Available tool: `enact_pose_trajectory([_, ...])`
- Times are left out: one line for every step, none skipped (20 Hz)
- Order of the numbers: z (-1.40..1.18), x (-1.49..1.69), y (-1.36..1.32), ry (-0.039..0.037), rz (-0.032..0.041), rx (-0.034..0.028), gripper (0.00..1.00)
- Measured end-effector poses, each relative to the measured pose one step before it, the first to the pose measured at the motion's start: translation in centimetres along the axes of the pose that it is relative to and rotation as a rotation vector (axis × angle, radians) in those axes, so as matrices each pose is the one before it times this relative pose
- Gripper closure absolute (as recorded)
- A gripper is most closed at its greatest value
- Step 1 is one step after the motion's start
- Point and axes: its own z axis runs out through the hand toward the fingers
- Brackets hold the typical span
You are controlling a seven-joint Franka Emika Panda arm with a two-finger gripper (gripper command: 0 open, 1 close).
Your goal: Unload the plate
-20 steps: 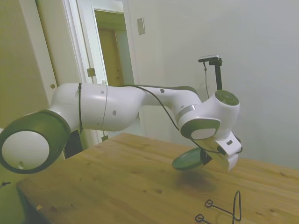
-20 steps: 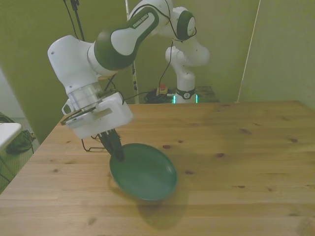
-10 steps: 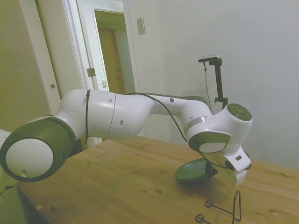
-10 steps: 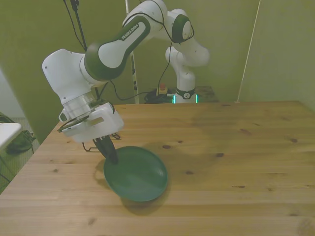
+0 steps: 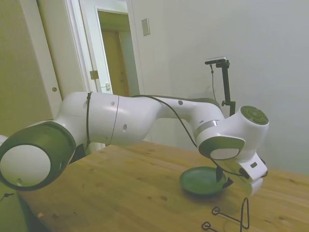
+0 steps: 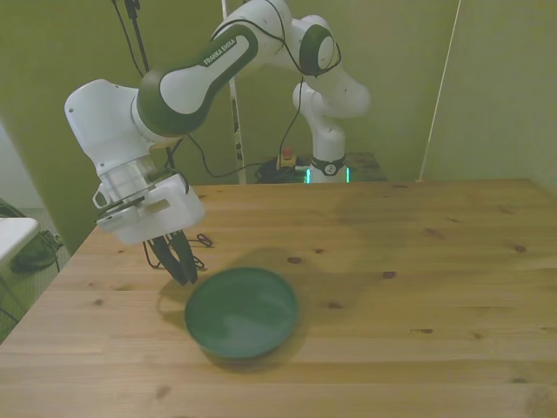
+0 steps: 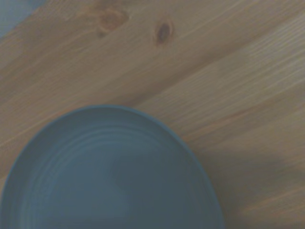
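Arm reaches low over the wooden table (image 6: pixel 418 261), wrist bent down, white hand block tilted w/ fingers aimed down and toward the plate. In front view, gripper (image 6: pixel 180 264) sits at ~10 o'clock off the plate (image 6: pixel 241 311), tips just beside its rim; the dark fingers (image 6: pixel 186 266) look slightly parted w/ nothing between them, not pinching the rim. In side view, gripper (image 5: pixel 228 180) hangs at the plate's (image 5: pixel 201 180) 3 o'clock edge, mostly hidden behind the white hand.

Plate lies flat on the table, rim up, on the front view's left half, toward the near edge. Wrist view: plate (image 7: pixel 109 176) fills the lower part, concentric rings inside, bare wood (image 7: pixel 228 86) w/ two knots beyond it; blurry.

Thin black wire rack (image 5: pixel 231 212) stands near the plate in side view; in front view part of it (image 6: pixel 202 239) shows behind the hand.

Vs 0.5 s ago: plate was tilted, rim pinched by the fingers, one edge off the wood. Now flat and let go; hand has pulled back toward 10 o'clock and moved down a bit. 1 s ago plate hung clear above the table.
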Motion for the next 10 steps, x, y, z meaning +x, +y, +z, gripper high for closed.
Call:
enact_pose_trajectory([-0.647,-0.228,-0.318,0.00239,-0.00641,0.00489,0.0])
enact_pose_trajectory([-0.824,-0.357,-0.468,0.00439,-0.00837,0.00742,0.0])
enact_pose_trajectory([-1.005,-0.471,-0.625,0.006,-0.01086,0.00917,0.0])
enact_pose_trajectory([-1.236,-0.654,-0.758,0.00459,-0.01371,0.00886,0.0])
enact_pose_trajectory([-1.265,-0.727,-0.798,0.0051,-0.01519,0.00805,0.0])
enact_pose_trajectory([-1.241,-0.922,-0.938,0.00273,-0.018,0.00533,0.0])
enact_pose_trajectory([-1.122,-1.087,-1.044,0.00325,-0.0203,-0.00048,0.0])
enact_pose_trajectory([-0.92,-1.128,-1.026,0.00125,-0.0189,-0.00533,0.0])
enact_pose_trajectory([-0.829,-1.203,-1.056,0.00672,-0.02042,-0.009,0.0])
enact_pose_trajectory([-0.814,-1.301,-1.101,0.00803,-0.02075,-0.00785,0.0])
